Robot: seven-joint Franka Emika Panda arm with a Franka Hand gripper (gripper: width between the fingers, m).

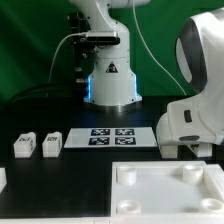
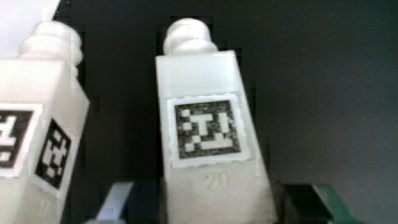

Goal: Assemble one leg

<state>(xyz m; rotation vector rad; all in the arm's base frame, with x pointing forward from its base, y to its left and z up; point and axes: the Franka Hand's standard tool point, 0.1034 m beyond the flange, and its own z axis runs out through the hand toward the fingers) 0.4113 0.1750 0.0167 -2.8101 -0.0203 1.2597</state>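
In the wrist view a white leg (image 2: 214,120) with a black-and-white marker tag stands between my gripper's (image 2: 217,202) two fingers. The gripper is closed on the leg and holding it. A second leg (image 2: 45,110) stands close beside it. In the exterior view two more legs (image 1: 24,146) (image 1: 50,143) stand at the left. My arm (image 1: 195,105) fills that view's right and hides most of the gripper and most of the two legs near it.
The marker board (image 1: 110,137) lies mid-table before the robot base (image 1: 108,80). The large white square panel (image 1: 150,195) with round corner sockets lies at the front right. A white part (image 1: 2,180) shows at the left edge.
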